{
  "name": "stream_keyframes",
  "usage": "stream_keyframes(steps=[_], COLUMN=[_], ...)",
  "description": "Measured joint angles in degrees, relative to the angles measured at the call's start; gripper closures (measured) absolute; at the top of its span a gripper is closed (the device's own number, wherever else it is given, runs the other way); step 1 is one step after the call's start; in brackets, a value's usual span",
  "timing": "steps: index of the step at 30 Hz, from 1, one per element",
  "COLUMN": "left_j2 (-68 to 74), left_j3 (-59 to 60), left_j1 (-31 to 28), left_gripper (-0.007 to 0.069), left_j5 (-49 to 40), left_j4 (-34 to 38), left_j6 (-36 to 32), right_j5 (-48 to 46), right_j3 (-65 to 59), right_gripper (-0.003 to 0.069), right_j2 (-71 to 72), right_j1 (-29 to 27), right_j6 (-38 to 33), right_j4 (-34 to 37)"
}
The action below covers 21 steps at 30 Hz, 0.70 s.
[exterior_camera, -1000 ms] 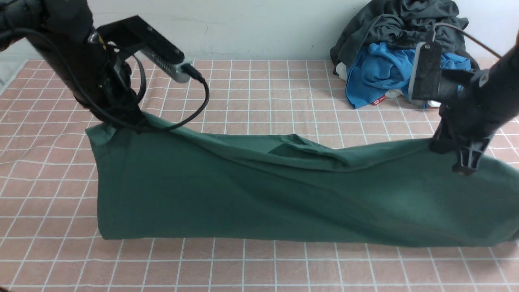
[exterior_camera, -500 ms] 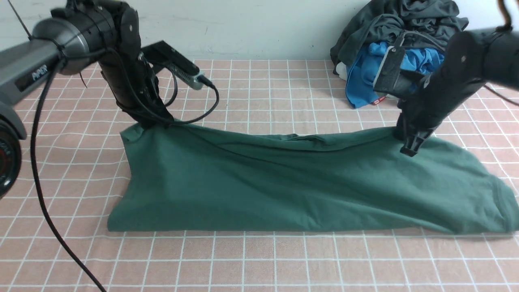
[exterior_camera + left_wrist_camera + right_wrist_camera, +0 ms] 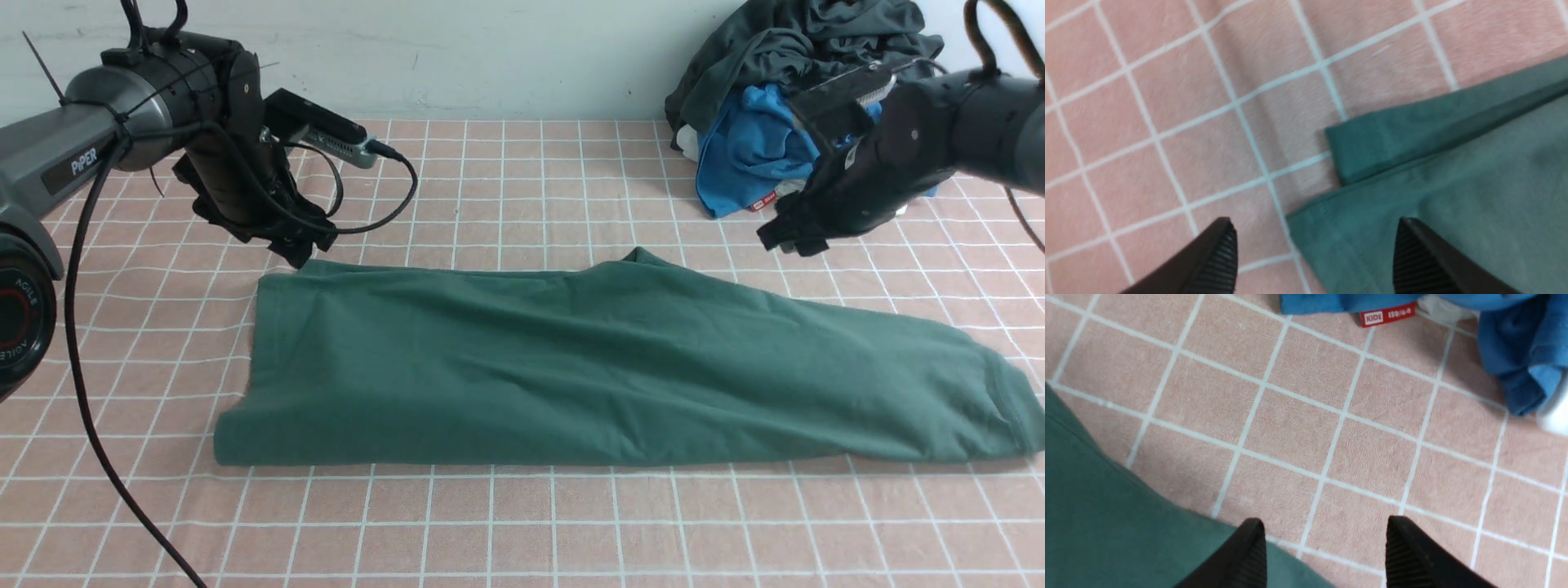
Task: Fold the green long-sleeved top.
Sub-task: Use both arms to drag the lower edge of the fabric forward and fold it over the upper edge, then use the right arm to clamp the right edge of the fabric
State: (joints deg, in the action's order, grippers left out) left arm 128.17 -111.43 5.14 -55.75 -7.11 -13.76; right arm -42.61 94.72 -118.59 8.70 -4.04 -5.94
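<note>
The green long-sleeved top (image 3: pixel 588 367) lies flat on the pink checked cloth, folded into a long band from left to right. Its logo and neck are hidden. My left gripper (image 3: pixel 300 251) hovers just above the top's far left corner, open and empty; the left wrist view shows that corner (image 3: pixel 1412 171) between the spread fingers (image 3: pixel 1220 253). My right gripper (image 3: pixel 788 238) is open and empty above the bare cloth, beyond the top's far edge on the right. The right wrist view shows the top's edge (image 3: pixel 1106 514) beside one finger.
A heap of clothes stands at the back right: a bright blue garment (image 3: pixel 751 147) with a red tag (image 3: pixel 1387 315) and a dark charcoal-grey garment (image 3: pixel 808 41) on it. The pink checked cloth (image 3: pixel 522 531) covers the table. A pale wall runs behind.
Both grippers have come down, let go of the top's far edge and opened. The top has dropped flat. The right gripper moved back toward the clothes heap.
</note>
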Motion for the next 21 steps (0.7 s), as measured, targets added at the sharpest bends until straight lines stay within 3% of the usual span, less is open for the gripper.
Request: stream_keyframes(steps=[3, 7, 9, 10, 14, 17, 21], left_j2=[0.00, -0.38, -0.45, -0.45, -2.41, -4.20, -6.01], left_j3=[-2.62, -4.52, -4.49, -4.49, 0.13, 6.78, 16.70], left_j1=[0.00, 0.73, 1.98, 2.12, 5.32, 6.69, 7.17], left_gripper=[0.0166, 0.0263, 0.0361, 0.0370, 0.0572, 0.0619, 0.0628], left_j5=[-4.18, -10.64, -13.48, -13.61, -13.73, -13.68, -13.62], left_j4=[0.58, 4.99, 7.79, 7.79, 13.05, 14.97, 15.47], left_j6=[1.53, 1.67, -0.24, -0.24, -3.55, -5.01, -5.79], right_j5=[-6.44, -12.68, -15.09, -15.31, -21.38, -25.78, -26.40], right_j3=[1.64, 1.73, 1.73, 1.73, 1.73, 0.97, -4.68], right_gripper=[0.0279, 0.0301, 0.0319, 0.0319, 0.0368, 0.0403, 0.0442], right_j2=[0.66, 0.38, 0.11, 0.11, 1.00, 3.32, 8.28], right_j1=[1.54, 5.23, 6.62, 6.69, 5.44, 3.09, -0.62], right_j6=[0.57, -4.73, -6.94, -7.00, -7.02, -6.88, -6.83], right_j4=[1.60, 6.64, 8.57, 8.67, 8.50, 8.42, 9.64])
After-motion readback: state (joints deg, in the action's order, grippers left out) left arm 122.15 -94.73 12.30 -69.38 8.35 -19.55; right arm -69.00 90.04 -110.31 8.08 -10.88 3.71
